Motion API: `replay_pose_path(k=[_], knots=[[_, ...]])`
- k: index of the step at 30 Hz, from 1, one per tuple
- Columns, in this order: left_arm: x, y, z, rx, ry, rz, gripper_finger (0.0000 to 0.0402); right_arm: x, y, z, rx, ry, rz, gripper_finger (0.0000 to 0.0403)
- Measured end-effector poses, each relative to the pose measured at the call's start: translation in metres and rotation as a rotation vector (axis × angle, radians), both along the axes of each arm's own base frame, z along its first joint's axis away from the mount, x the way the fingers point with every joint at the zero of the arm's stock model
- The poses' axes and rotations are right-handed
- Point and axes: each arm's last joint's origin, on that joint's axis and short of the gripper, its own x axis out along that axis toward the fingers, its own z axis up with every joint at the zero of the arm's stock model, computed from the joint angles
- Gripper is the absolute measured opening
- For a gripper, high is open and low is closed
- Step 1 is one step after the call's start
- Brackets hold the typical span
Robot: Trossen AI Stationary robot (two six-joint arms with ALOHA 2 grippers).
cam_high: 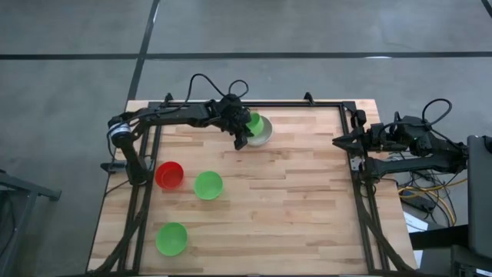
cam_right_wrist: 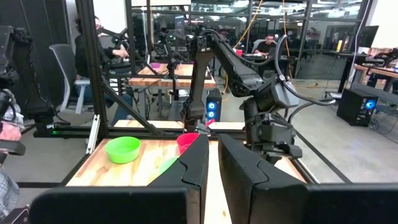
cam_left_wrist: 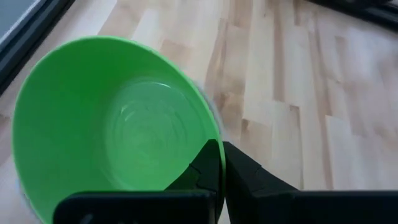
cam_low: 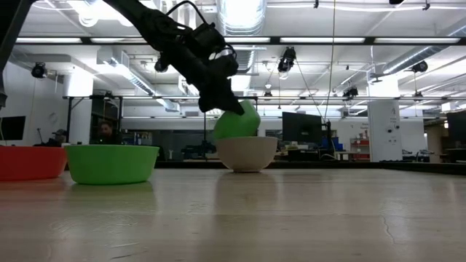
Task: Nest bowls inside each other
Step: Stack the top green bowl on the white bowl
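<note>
The left gripper (cam_high: 241,138) clamps the rim of a green bowl (cam_high: 254,122), tilted into the white bowl (cam_high: 261,136) directly beneath its jaws. The red bowl (cam_high: 170,175) and two other green bowls (cam_high: 208,185) stand well apart, un-nested. The right gripper (cam_high: 339,141), pinched closed, waits far aside.

The right hand (cam_right_wrist: 212,168) fills the foreground, its two dark fingers (cam_right_wrist: 194,163) standing almost together with only a thin slit between them. Beyond them runs the wooden tabletop (cam_right_wrist: 106,167), carrying a green bowl (cam_right_wrist: 122,149) off to one side and a red bowl (cam_right_wrist: 186,141) just past the fingers. A second green bowl (cam_right_wrist: 166,165) peeks out beside the near finger. The left arm (cam_right_wrist: 261,112) reaches over the tabletop. People (cam_right_wrist: 99,46) sit at desks in the room behind.
</note>
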Motion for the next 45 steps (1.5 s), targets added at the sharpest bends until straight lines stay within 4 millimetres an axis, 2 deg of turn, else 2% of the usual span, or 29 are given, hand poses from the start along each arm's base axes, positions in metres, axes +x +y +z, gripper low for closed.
replay_pose_path(k=[8, 19, 34, 45], knots=[[0.001, -0.001, 0.0, -0.005, -0.018, -0.028, 0.0009, 0.0, 0.0, 0.0, 0.0, 0.0, 0.0, 0.0034], [0.011, 0.003, -0.027, -0.033, 0.032, -0.027, 0.0009, 0.0, 0.0, 0.0, 0.0, 0.0, 0.0, 0.0034], [0.011, 0.003, -0.027, -0.036, 0.031, -0.024, 0.0011, 0.0, 0.0, 0.0, 0.0, 0.0, 0.0, 0.0034], [0.011, 0.004, -0.027, -0.054, 0.033, -0.008, 0.0075, 0.0, 0.0, 0.0, 0.0, 0.0, 0.0, 0.0034]])
